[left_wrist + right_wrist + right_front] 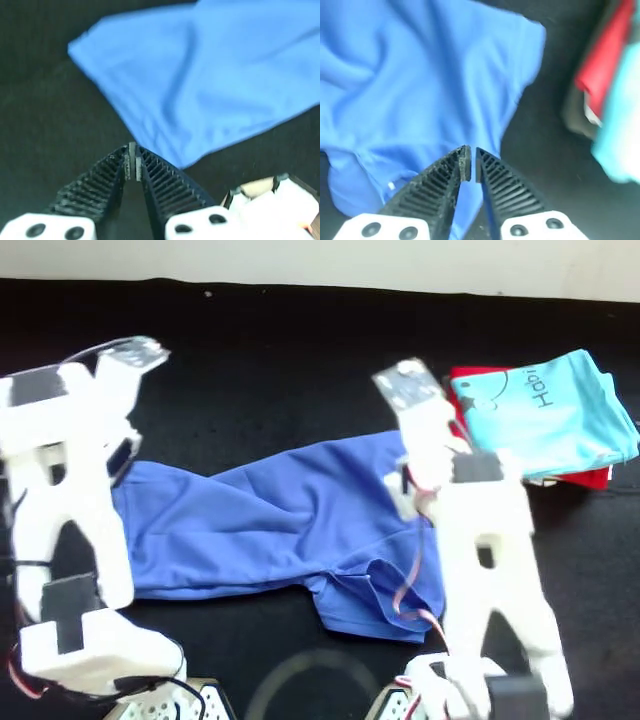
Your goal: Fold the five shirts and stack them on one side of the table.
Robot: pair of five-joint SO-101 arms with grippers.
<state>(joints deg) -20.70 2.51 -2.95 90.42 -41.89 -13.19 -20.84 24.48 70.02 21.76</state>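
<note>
**A:** Start at the left. What is the left gripper doing?

**B:** Its jaws are pressed together on nothing. It hangs over the bare black table, just beside the left end of the blue shirt. It is on the move.

**A:** And the shirt itself?

**B:** It lies mid-table between the two arms, spread out but rumpled, with a sleeve crumpled at the near edge. It is not folded yet, so I take it as the one in hand.

**A:** The right gripper?

**B:** It is above the shirt's right part. The jaws are all but together, with a sliver of gap and no cloth in it. It would have to open before it could take an edge.

**A:** Farther right?

**B:** A stack of folded shirts. The cyan shirt is on top, with a red shirt under it and something pale beneath that I cannot make out. The stack sits at the table's right side, apart from the blue shirt. That is probably so the middle is free for folding and the pile grows in one place.

**A:** How many are in it?

**B:** I cannot tell.
</note>
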